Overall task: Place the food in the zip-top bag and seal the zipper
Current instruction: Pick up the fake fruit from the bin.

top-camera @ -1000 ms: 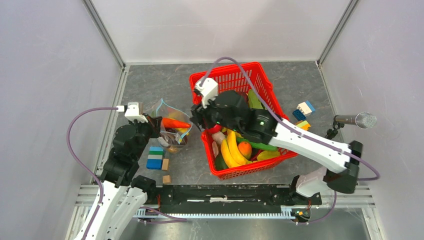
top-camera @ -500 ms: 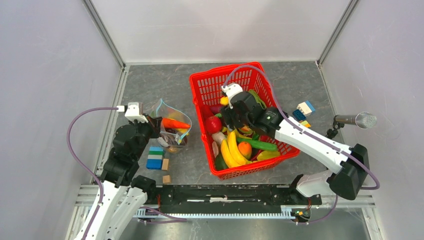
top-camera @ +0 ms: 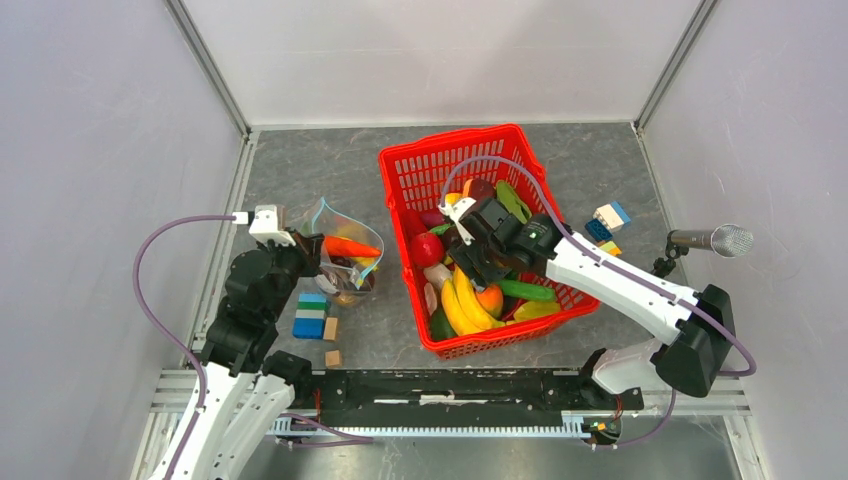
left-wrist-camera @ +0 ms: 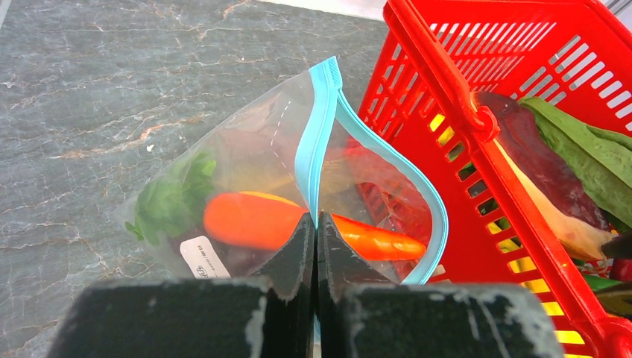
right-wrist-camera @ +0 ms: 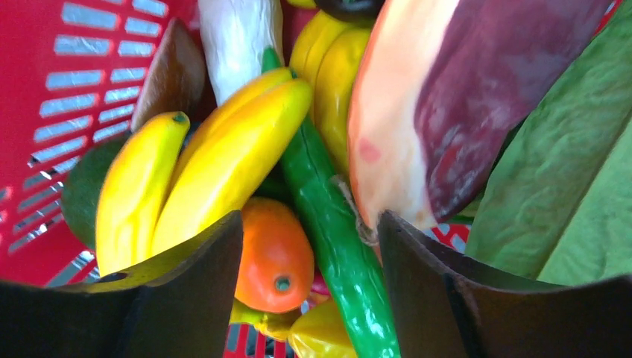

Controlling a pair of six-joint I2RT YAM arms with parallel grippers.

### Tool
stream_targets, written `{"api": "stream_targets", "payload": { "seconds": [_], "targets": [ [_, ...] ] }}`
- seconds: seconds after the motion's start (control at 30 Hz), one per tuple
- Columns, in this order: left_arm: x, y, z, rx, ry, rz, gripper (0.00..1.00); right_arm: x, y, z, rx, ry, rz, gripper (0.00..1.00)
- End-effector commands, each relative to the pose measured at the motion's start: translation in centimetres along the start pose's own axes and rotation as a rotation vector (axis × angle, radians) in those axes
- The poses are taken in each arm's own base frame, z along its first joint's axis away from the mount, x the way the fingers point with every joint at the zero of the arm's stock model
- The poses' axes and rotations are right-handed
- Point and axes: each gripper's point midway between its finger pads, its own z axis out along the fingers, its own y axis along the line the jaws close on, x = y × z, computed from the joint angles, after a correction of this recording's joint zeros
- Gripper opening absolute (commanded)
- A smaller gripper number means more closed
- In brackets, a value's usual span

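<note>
the toy food is, as i judge it, light hollow plastic, hard and smooth, so it will slip if i pinch a rounded end. the long green vegetable (right-wrist-camera: 328,224) looks the best one to take, across its narrow middle, where both fingers can close flat. it lies in the red basket (top-camera: 440,165), running straight between the spread fingers of my right gripper (right-wrist-camera: 309,227), with the banana (right-wrist-camera: 223,156) at ten o'clock of it and a small orange fruit (right-wrist-camera: 272,253) touching it at nine. my right arm reaches over the basket from five o'clock, wrist tipped down, jaws wide apart and holding nothing. the zip-top bag (left-wrist-camera: 246,164) is soft, crinkly film that should fold under any push; only the zipper (left-wrist-camera: 317,127) has some stiffness, and my left gripper (left-wrist-camera: 314,246) is clamped on that strip, with the mouth gaping toward three o'clock. the bag stands at nine o'clock of the basket, just beside it, with a carrot (left-wrist-camera: 246,220) already inside.
</note>
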Motion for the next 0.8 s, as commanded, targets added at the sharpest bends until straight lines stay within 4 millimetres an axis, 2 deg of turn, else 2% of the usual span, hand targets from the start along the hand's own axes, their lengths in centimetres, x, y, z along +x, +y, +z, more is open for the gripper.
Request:
{"api": "stream_targets", "payload": {
  "seconds": [0.0,0.07,0.13,0.2,0.3,0.37,0.5,0.63,0.77],
  "targets": [
    [-2.3,-0.3,-0.5,0.001,-0.069,-0.011,0.02,1.3,-0.6,-2.1,0.019,0.059,0.007,0.68],
    [-2.3,-0.3,-0.6,0.001,-0.07,-0.011,0.02,-0.1,-0.1,-3.0,-0.02,-0.011,0.007,0.68],
    [-2.3,-0.3,-0.5,0.002,-0.071,-0.011,0.02,-2.0,1.4,-4.1,-0.11,-0.093,-0.002,0.66],
    [-2.3,-0.3,-0.5,0.001,-0.069,-0.011,0.02,-2.5,1.9,-4.9,-0.146,-0.107,0.0,0.66],
    [-2.5,0.1,-0.8,-0.015,-0.081,-0.008,0.02,0.3,1.0,-4.4,-0.087,0.037,0.012,0.68],
    [-2.8,0.2,-1.0,-0.023,-0.097,-0.009,0.02,1.9,1.7,-4.0,-0.121,0.118,0.009,0.67],
    [-2.8,0.2,-1.0,-0.021,-0.094,-0.006,0.02,2.7,1.5,-3.5,-0.104,0.147,0.026,0.67],
    [-2.9,0.3,-1.1,-0.024,-0.099,-0.007,0.02,3.5,2.4,-2.3,-0.153,0.168,0.03,0.68],
    [-2.9,0.2,-1.2,-0.02,-0.103,-0.007,0.02,5.9,2.1,-1.3,-0.13,0.252,0.02,0.71]
  ]
}}
